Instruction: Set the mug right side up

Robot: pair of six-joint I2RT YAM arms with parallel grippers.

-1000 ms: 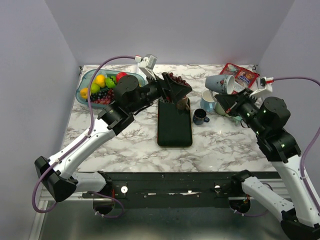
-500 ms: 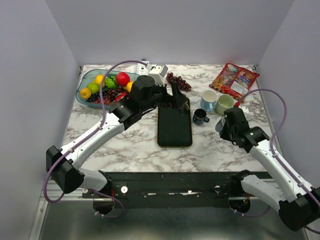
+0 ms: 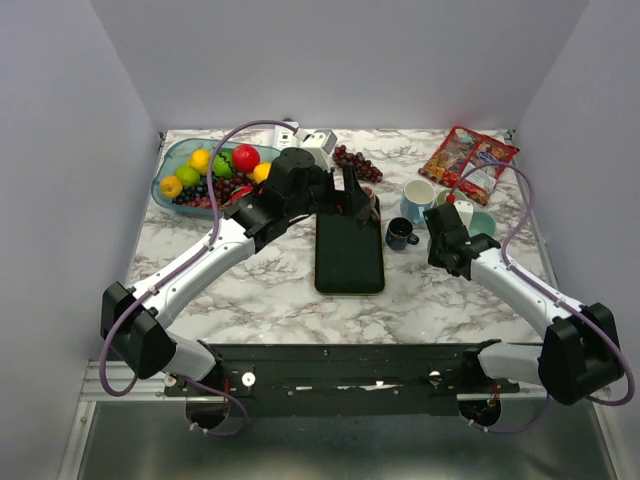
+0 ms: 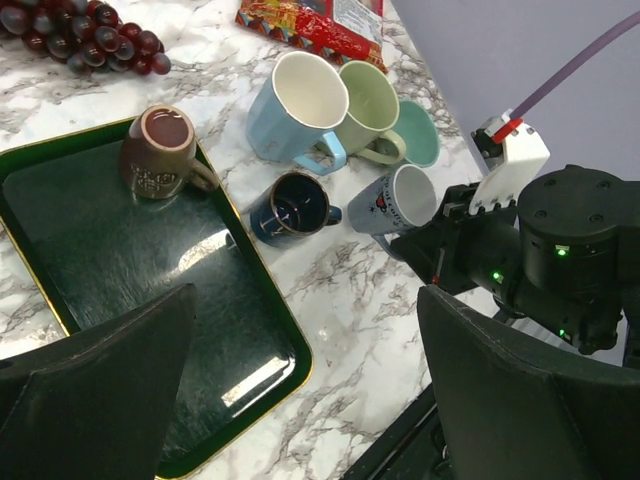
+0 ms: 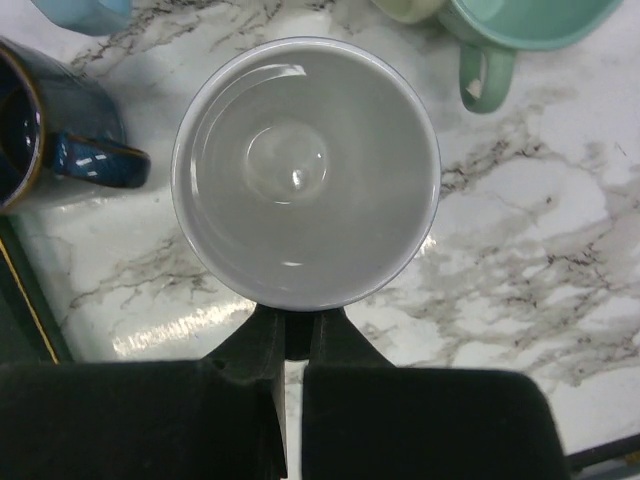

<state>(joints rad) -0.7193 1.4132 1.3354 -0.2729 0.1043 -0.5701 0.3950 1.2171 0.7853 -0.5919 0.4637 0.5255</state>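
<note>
The right claw (image 5: 285, 345) was clenched on the white printed mug (image 5: 305, 170), fingers almost together below its rim, just right of the dark blue mug (image 5: 40, 130). The left claw (image 4: 305, 335) hung spread wide, left of the dark blue mug. The table (image 3: 270, 290) was marble, the walls pale. The white printed mug's handle was hidden.

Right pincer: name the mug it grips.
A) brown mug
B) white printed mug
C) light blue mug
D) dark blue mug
B: the right pincer is shut on the white printed mug, whose open mouth fills the right wrist view; the dark blue mug stands free beside it.
</note>
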